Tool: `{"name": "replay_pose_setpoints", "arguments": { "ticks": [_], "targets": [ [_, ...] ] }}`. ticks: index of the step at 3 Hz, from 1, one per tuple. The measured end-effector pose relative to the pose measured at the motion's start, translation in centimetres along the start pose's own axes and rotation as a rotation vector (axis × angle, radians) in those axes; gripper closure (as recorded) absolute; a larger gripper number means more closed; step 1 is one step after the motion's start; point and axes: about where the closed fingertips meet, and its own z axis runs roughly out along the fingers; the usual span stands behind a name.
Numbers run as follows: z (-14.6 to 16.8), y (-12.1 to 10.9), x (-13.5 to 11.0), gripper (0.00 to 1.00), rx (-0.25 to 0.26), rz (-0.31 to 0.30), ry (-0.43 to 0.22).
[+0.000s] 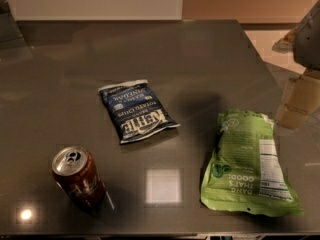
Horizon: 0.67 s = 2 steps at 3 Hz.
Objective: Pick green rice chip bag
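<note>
Item: green rice chip bag (247, 169)
Location: laid flat on the dark table (150, 49), front right; well apart from the blue Kettle chip bag (137, 111) and the soda can (77, 176)
Appearance: light green, crinkled; white nutrition label at the right edge; dark-green round logo; white lettering seen upside down
Handling (judged): light, soft, air-puffed; slick film; brittle contents, easily crushed
Hold (judged): a gentle pinch across the puffed upper end is advised
Gripper (292, 109): seen at the right edge, apart from the bag; it is open and holds nothing
</note>
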Motion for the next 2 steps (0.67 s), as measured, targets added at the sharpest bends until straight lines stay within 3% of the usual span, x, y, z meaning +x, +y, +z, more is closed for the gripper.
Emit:
{"name": "replay_pose_setpoints", "arguments": {
  "ticks": [1, 2],
  "targets": [
    [1.4, 0.5, 0.4, 0.00, -0.054, -0.040, 0.005],
    [4.1, 1.5, 1.1, 0.00, -0.141, -0.095, 0.013]
  ]
}}
